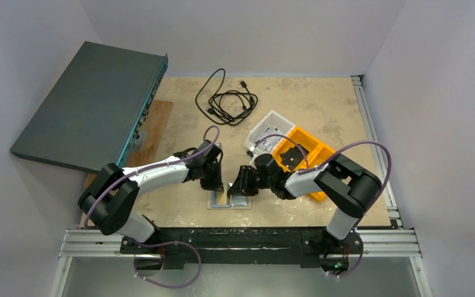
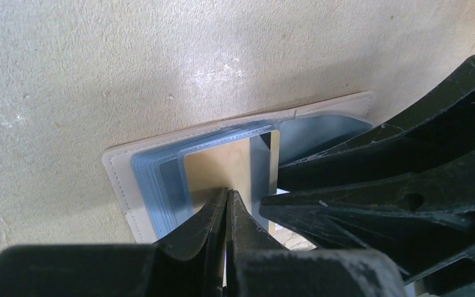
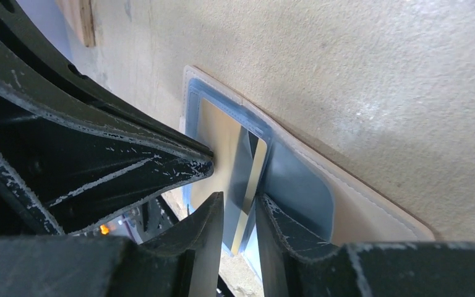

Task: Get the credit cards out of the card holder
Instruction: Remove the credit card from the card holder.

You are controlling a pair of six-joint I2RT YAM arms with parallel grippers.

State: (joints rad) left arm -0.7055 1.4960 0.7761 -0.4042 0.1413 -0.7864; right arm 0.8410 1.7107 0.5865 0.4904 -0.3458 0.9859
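Observation:
The card holder [image 1: 229, 201] lies open and flat near the table's front edge, with a cream rim [image 2: 119, 179] and a blue-grey inside [image 3: 297, 179]. A tan card [image 2: 219, 164] sits in its left pocket. My left gripper [image 2: 227, 193] is shut, with its tips pressed on this card. A second card [image 3: 250, 179], gold-edged, stands up out of the holder between the fingers of my right gripper [image 3: 240, 201]. That gripper's jaws are a little apart, with a small gap on each side of the card. Both grippers [image 1: 215, 184] [image 1: 242, 185] meet over the holder.
An orange bin [image 1: 309, 154] and a white tray [image 1: 266, 133] stand behind my right arm. A coiled black cable [image 1: 226, 99] lies at the back. A dark grey flat box [image 1: 89, 105] leans at the left over a wooden board [image 1: 151, 130].

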